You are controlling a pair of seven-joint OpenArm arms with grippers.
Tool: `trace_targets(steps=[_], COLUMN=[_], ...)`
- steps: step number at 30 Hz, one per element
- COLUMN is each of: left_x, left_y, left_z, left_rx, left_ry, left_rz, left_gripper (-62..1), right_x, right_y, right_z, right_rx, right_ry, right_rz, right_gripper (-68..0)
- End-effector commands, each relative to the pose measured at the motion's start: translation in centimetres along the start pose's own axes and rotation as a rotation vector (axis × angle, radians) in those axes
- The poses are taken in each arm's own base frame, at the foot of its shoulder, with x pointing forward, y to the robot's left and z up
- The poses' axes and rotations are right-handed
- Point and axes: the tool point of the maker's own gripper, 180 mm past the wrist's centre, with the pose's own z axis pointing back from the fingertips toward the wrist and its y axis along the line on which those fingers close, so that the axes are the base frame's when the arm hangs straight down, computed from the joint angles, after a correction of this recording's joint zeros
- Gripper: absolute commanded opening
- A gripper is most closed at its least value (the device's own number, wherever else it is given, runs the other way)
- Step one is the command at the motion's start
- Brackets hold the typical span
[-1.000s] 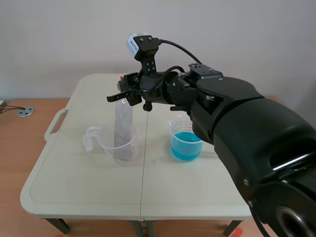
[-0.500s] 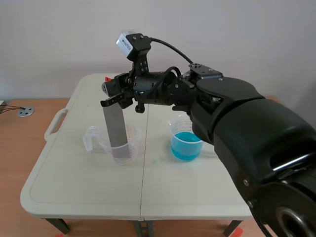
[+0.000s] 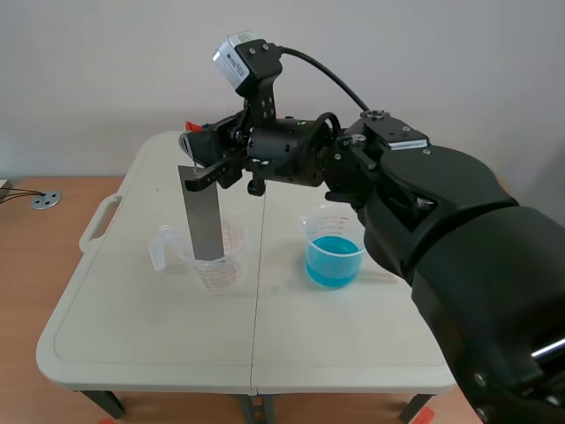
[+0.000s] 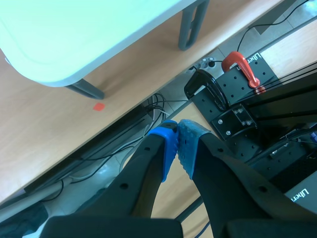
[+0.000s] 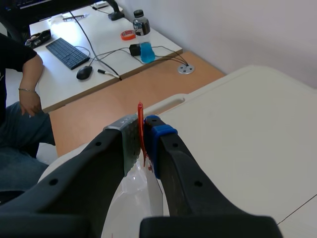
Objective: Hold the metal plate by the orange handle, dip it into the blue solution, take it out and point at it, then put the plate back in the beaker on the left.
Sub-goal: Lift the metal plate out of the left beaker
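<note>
right end effector (image 5: pixel 142 136) clamped on orange handle (image 5: pixel 140 115), metal plate (image 3: pixel 203 216) near upright, lower end in clear beaker (image 3: pixel 231 270); blue solution (image 3: pixel 332 262) right of beaker; left end effector (image 4: pixel 177 144) closed, empty.

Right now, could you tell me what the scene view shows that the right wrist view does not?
Only the scene view shows the metal plate at full length, its lower end at the mouth of the left beaker, and the beaker of blue solution. Only the right wrist view shows a desk with a keyboard and a seated person. Both show the right gripper shut on the orange handle, and the white table.
</note>
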Motion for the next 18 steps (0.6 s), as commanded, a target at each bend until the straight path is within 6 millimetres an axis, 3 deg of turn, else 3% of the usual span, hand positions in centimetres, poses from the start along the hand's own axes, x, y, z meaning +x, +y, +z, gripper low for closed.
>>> trace_targets(steps=[1,18], left_x=[0.8,0.4], left_y=[0.0,0.2], left_z=[-0.1,-0.5], left_rx=[-0.003,-0.002], left_ry=[-0.028,-0.023], left_rz=[0.004,0.006], left_gripper=[-59.7,-59.7], right_x=[2.5,5.9], right_y=[-0.1,3.2], right_z=[-0.1,2.0], right_rx=[0.008,0.026], right_ry=[-0.066,-0.097], right_rz=[0.027,0.164], right_gripper=[-66.2,-66.2])
